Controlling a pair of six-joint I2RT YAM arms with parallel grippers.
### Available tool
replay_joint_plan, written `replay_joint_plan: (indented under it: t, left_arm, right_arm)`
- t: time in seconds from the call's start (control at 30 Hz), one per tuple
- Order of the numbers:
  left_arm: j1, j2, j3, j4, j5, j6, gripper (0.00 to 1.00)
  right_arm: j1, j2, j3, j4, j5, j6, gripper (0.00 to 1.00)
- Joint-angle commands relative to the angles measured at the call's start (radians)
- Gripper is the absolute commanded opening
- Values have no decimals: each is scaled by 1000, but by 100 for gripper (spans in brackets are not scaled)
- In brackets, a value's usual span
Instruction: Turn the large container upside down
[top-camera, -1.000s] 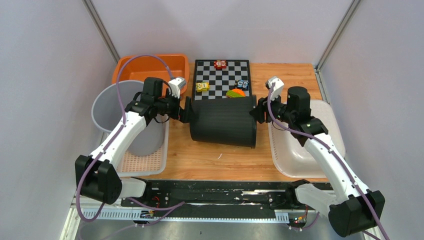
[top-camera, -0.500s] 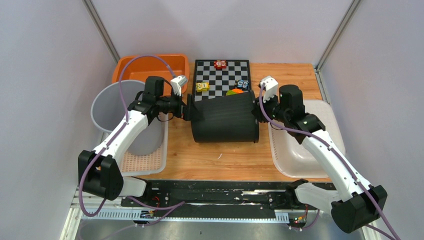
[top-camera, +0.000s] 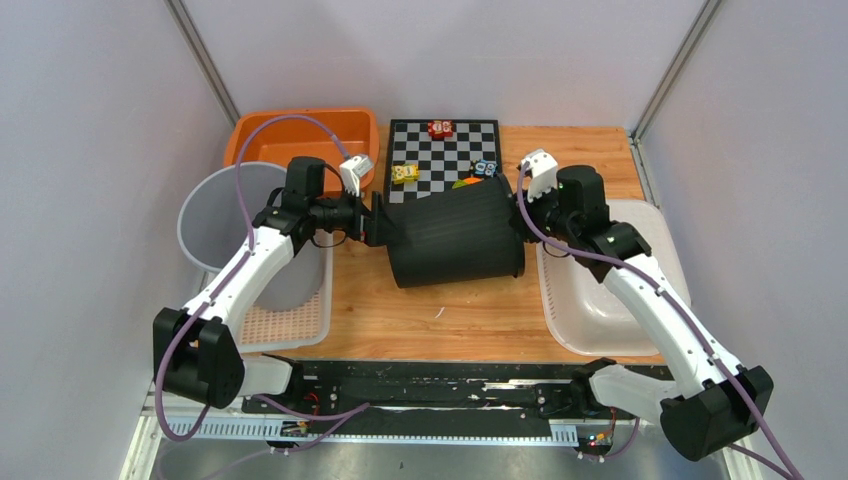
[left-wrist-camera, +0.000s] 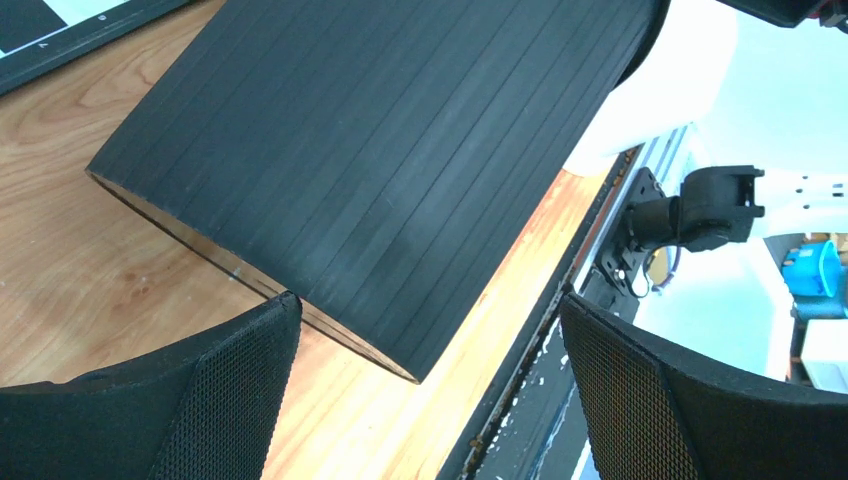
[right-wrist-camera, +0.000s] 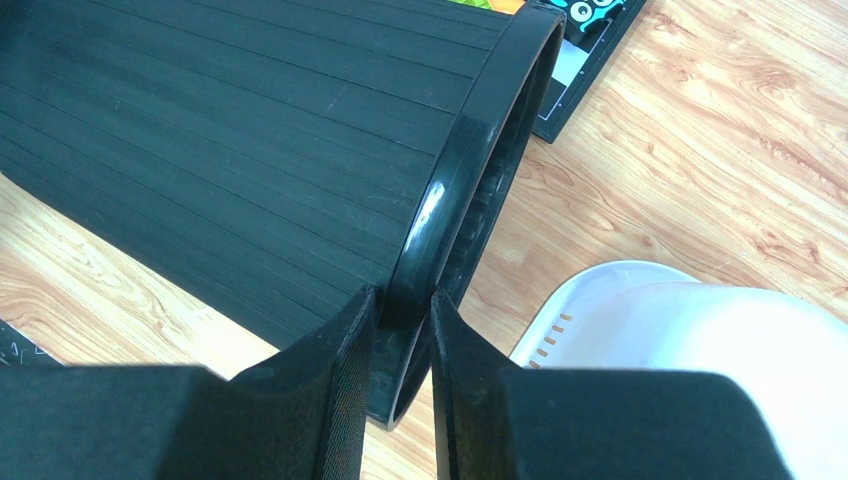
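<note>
The large container (top-camera: 455, 240) is a black ribbed bin lying on its side on the wooden table, its mouth facing right. My right gripper (top-camera: 520, 215) is shut on its thick rim (right-wrist-camera: 470, 170), one finger outside the wall and one inside the mouth; the right gripper (right-wrist-camera: 402, 295) shows this closely. My left gripper (top-camera: 385, 222) stands wide open at the bin's closed base end. In the left wrist view the container (left-wrist-camera: 380, 150) has its lower base edge just ahead of the left gripper (left-wrist-camera: 430, 310), with nothing between the fingers.
A grey bucket (top-camera: 225, 215) stands in a white perforated basket (top-camera: 290, 330) at the left. An orange tub (top-camera: 300, 135) sits behind it. A checkerboard (top-camera: 445, 150) with small toys lies just behind the bin. A white tub (top-camera: 600, 300) is at the right.
The right jaws have closed onto the bin's rim. The bin's mouth end has swung towards the back and the bin has shifted slightly right. The left jaws stayed wide open.
</note>
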Motion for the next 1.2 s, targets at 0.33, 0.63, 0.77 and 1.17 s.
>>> replay_joint_plan:
  t: [0.33, 0.63, 0.77, 1.17]
  left_arm:
    - [3, -28, -52, 19, 167, -31, 100]
    - [0, 20, -46, -36, 79, 26, 100]
    - [-21, 24, -13, -98, 4, 89, 100]
    - [-78, -85, 77, -136, -288, 166, 100]
  right_arm:
    - [-55, 72, 138, -76, -279, 140, 9]
    - [-101, 140, 125, -81, -290, 152, 9]
    - [-114, 156, 124, -82, -300, 159, 9]
    - [-146, 177, 108, -80, -336, 168, 9]
